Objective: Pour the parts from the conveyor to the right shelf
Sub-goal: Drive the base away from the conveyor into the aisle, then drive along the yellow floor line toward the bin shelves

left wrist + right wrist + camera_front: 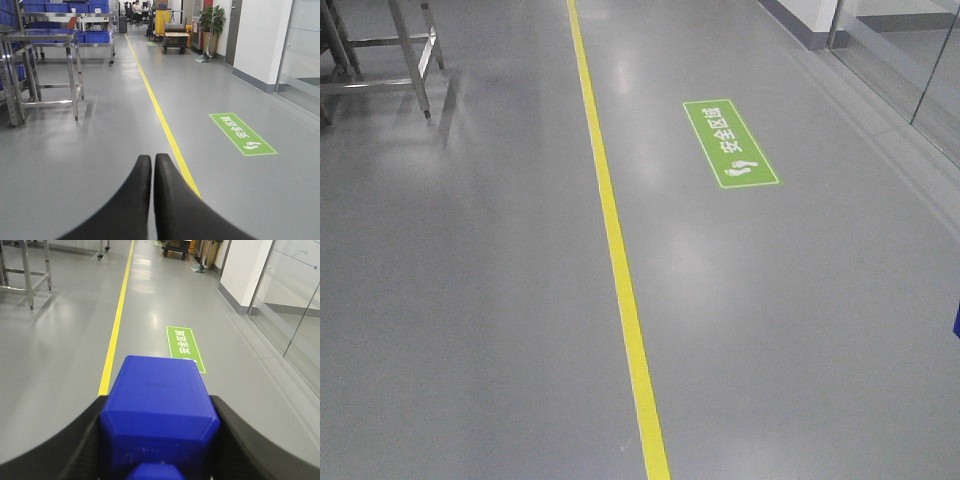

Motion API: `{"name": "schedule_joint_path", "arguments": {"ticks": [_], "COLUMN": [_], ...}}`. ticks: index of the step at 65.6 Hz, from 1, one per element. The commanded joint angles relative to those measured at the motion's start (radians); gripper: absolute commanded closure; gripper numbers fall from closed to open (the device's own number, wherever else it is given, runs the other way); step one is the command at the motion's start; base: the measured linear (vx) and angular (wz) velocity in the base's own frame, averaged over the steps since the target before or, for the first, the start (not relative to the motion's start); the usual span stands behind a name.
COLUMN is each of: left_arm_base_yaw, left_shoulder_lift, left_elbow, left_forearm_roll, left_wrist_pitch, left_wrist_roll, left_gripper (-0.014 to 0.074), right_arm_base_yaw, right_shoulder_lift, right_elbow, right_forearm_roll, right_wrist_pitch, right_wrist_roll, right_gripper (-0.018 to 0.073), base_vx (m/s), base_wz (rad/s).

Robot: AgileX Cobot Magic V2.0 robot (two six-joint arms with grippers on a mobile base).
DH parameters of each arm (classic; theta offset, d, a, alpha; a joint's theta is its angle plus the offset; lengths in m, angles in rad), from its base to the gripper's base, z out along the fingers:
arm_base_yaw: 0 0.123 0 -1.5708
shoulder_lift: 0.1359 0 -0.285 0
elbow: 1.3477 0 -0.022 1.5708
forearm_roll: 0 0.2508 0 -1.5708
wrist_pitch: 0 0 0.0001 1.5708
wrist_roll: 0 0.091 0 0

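Left wrist view shows you the left gripper [152,161] with its black fingers [130,200] pressed together, empty, the yellow floor line [164,120] running ahead of the tips. Your right gripper [158,407] clamps the blue plastic box [156,382] between its fingers.

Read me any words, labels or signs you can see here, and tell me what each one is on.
"安全区域": white characters with a footprint icon, on the green floor sign.
Faint embossed mark on top of the blue bin: too blurred to read.
Distant green floor marking down the aisle: too small to read.
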State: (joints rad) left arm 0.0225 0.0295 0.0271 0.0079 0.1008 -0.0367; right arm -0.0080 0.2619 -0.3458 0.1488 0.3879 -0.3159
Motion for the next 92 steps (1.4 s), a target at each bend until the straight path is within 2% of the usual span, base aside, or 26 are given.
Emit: {"name": "schedule_joint_path", "arguments": {"ticks": [1, 92], "left_arm_base_yaw": [0.003, 0.003], "left_shoulder_lift": [0.015, 0.015], "left_elbow": [-0.02, -0.02], "left_forearm_roll": [-0.008, -0.008], "left_wrist_pitch": [-0.079, -0.079], "left_wrist_roll": [-0.008, -0.008], "left_gripper": [0.0602, 0.0602], "right_arm_base_yaw": [-0.005, -0.005], "right_shoulder_lift": [0.009, 0.009], "right_elbow": [-0.027, -0.027], "right_forearm_roll": [0.004, 0.004], "right_wrist_pitch": [-0.08, -0.081], "right_wrist_roll": [-0.007, -0.007], "right_gripper": [0.0564, 0.0564], "base_vx": [0.57, 0.69], "base_wz": [-0.01, 0.04]}}
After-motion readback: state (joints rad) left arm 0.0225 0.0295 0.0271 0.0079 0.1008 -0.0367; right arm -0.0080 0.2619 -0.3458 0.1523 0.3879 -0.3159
